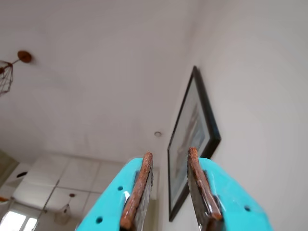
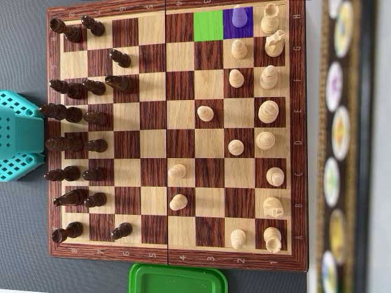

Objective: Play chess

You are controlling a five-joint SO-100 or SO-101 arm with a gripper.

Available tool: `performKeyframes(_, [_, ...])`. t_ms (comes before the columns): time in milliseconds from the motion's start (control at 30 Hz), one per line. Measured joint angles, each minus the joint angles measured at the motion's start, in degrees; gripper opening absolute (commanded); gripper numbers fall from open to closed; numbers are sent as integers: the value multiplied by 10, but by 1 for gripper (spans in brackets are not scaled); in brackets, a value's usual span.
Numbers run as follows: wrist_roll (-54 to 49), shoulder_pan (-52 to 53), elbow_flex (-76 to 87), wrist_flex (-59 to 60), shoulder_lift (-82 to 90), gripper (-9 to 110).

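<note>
The chessboard fills the overhead view. Dark pieces stand on its left side and light pieces on its right side. One square at the top is tinted green. The square to its right is tinted purple and has a light pawn on it. In the wrist view my gripper points up at the ceiling. Its turquoise jaws with brown pads stand apart with nothing between them. The gripper itself does not show in the overhead view.
The arm's turquoise base sits at the board's left edge. A green lid lies below the board. A dark patterned strip runs along the right. The wrist view shows a framed picture on the wall.
</note>
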Motion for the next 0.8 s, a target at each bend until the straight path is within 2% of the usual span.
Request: performKeyframes(800, [0,-9,-235,756,0,12])
